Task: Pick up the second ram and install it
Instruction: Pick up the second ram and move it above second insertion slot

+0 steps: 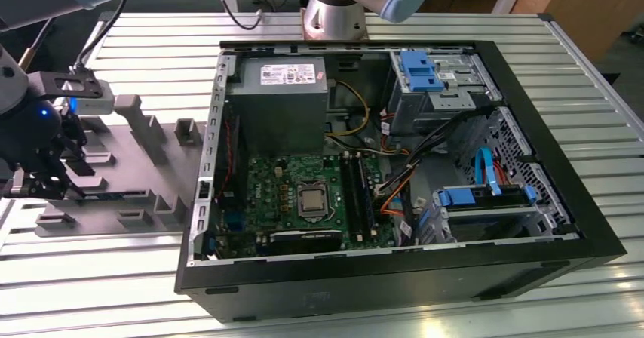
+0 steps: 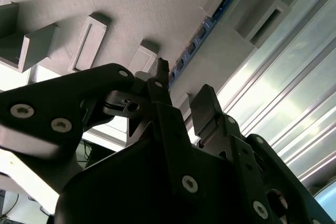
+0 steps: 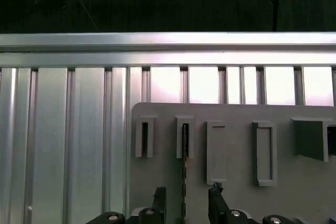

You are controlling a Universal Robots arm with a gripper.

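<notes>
The second ram (image 3: 185, 148) stands on edge in a slot of the grey moulded holder (image 3: 239, 145), seen as a thin dark strip. In the second wrist view it is a blue-green strip (image 2: 202, 32) running along the holder (image 2: 157, 3). My gripper (image 3: 186, 198) is open, with one black finger on each side of the ram's near end and a gap to each. The second wrist view shows the same straddle at the gripper (image 2: 184, 95). In the exterior view the gripper (image 1: 42, 183) hangs over the holder (image 1: 141, 149) at the left, beside the ram (image 1: 113, 195).
An open computer case (image 1: 563, 225) lies in the middle of the slatted aluminium table (image 1: 101, 278). It holds a green motherboard (image 1: 286, 179), long black slots (image 1: 354, 191), a power supply (image 1: 277, 100) and blue-tabbed drive bays (image 1: 483, 198). Raised blocks (image 1: 136, 115) stand on the holder.
</notes>
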